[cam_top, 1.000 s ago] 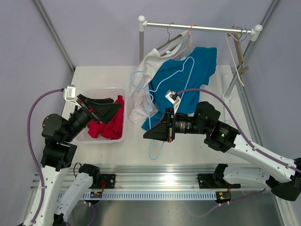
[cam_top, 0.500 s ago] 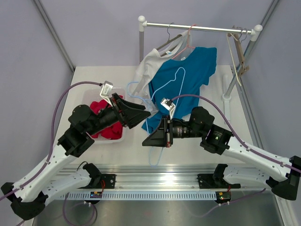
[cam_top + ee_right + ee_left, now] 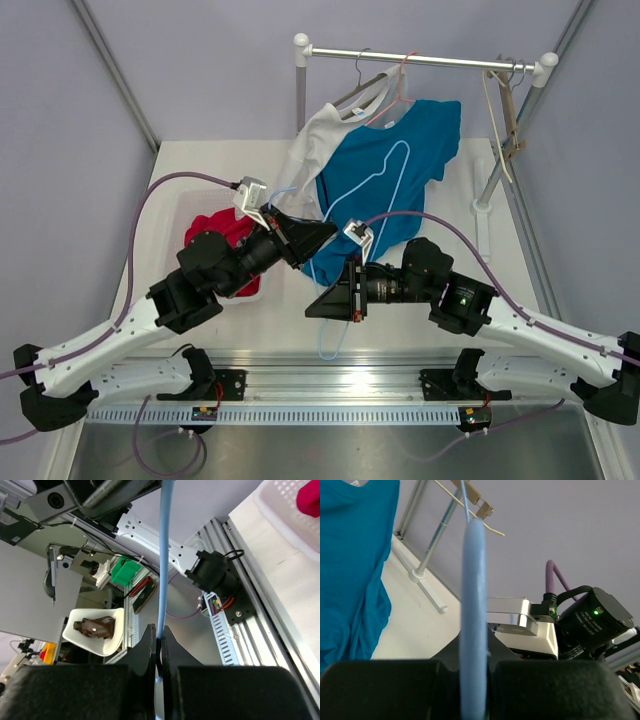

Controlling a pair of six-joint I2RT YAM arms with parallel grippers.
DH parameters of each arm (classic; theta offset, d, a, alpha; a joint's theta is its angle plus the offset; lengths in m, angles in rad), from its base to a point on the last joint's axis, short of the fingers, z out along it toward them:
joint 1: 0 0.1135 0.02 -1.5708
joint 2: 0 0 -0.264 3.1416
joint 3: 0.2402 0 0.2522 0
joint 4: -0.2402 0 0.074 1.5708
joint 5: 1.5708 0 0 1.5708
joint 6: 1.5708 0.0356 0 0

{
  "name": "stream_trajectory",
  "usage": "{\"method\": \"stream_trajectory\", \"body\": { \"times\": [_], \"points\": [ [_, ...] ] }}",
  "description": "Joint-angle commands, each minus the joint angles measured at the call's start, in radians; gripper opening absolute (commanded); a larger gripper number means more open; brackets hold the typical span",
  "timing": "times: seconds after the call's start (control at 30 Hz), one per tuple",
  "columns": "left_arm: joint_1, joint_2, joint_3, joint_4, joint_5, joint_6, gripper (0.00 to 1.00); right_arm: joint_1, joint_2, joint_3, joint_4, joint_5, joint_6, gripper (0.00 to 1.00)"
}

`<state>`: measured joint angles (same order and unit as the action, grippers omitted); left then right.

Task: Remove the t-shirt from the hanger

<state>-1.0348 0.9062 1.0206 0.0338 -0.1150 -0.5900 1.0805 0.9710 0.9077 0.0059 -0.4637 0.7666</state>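
Note:
The blue t-shirt (image 3: 415, 150) hangs slack from the rail, draped down toward the table, with a light blue hanger (image 3: 388, 165) lying across its front. My left gripper (image 3: 322, 232) is shut on that hanger near the shirt's lower left edge. In the left wrist view the hanger's bar (image 3: 472, 580) runs straight up from the left gripper (image 3: 472, 652), and the t-shirt (image 3: 350, 555) fills the left side. My right gripper (image 3: 312, 305) is shut on the hanger's lower end. In the right wrist view the thin hanger wire (image 3: 165, 555) rises from the right gripper (image 3: 161, 641).
A white t-shirt (image 3: 315, 145) hangs on another hanger beside the blue one. A rail (image 3: 430, 60) spans the back, with a wooden hanger (image 3: 505, 110) at its right end. A white basket (image 3: 200, 192) holding red clothes (image 3: 215, 225) stands at the left.
My left arm swung from over the basket to the table's centre and shut on the light blue hanger. The right gripper kept its grip and shifted slightly toward the front.

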Motion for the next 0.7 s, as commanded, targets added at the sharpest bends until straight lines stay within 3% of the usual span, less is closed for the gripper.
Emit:
{"method": "stream_trajectory", "body": {
  "times": [0.0, 0.07, 0.1, 0.13, 0.2, 0.23, 0.27, 0.4, 0.67],
  "points": [
    [-0.048, -0.012, 0.039, 0.049, -0.256, 0.154, 0.0, 0.012, -0.087, 0.007, -0.054, 0.026, 0.008, 0.0],
    [-0.079, -0.006, 0.048, 0.046, -0.346, 0.188, 0.0, 0.018, -0.109, 0.011, -0.098, 0.068, -0.003, 0.03],
    [-0.093, 0.005, 0.055, 0.038, -0.376, 0.196, 0.0, 0.021, -0.117, 0.011, -0.118, 0.115, -0.01, 0.1],
    [-0.117, 0.013, 0.062, 0.028, -0.405, 0.208, 0.0, 0.022, -0.135, 0.023, -0.171, 0.14, -0.018, 0.3],
    [-0.143, 0.029, 0.088, 0.005, -0.469, 0.219, 0.0, 0.048, -0.15, 0.043, -0.233, 0.221, -0.053, 0.5],
    [-0.151, 0.049, 0.096, 0.0, -0.486, 0.226, 0.0, 0.061, -0.166, 0.063, -0.283, 0.25, -0.059, 0.65],
    [-0.156, 0.057, 0.102, -0.003, -0.517, 0.231, 0.0, 0.073, -0.17, 0.074, -0.308, 0.279, -0.067, 0.7],
    [-0.18, 0.088, 0.122, -0.006, -0.581, 0.237, 0.0, 0.151, -0.164, 0.132, -0.426, 0.475, -0.104, 0.79],
    [-0.182, 0.095, 0.115, 0.014, -0.727, 0.159, 0.0, 0.416, -0.014, 0.258, -0.523, 0.983, -0.144, 0.8]
  ]
}}
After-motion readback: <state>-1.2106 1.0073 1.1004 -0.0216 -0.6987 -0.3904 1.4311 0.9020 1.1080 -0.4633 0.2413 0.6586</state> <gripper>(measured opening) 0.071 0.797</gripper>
